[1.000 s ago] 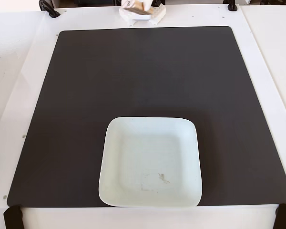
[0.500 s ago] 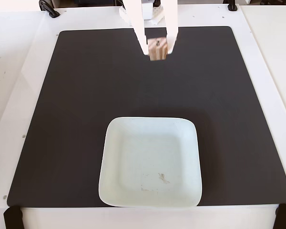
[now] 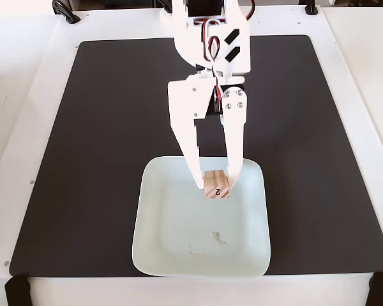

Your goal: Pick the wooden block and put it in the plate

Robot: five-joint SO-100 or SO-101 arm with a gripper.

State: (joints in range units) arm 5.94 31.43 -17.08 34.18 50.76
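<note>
White robot gripper [image 3: 216, 185] holding a small wooden block [image 3: 217, 184] over a pale square plate [image 3: 172, 255].

In the fixed view, looking down on a white table [image 3: 25, 76] covered by a black mat [image 3: 115, 127], the white arm [image 3: 210, 44] reaches in from twelve o'clock toward the plate, which sits near the mat's six o'clock edge. The two long white fingers [image 3: 193, 153] point downward and are clenched on either side of the light tan block, one finger at its nine o'clock side, the other at its three o'clock side. The block shows lengthwise grain and a dark mark like the numeral 2 on its near face. It lies within the plate's outline, toward the plate's twelve o'clock rim; whether it touches the glaze cannot be told. A few small dark marks sit on the plate's inside toward six o'clock. Red and black wires [image 3: 214, 38] loop on the arm.
</note>
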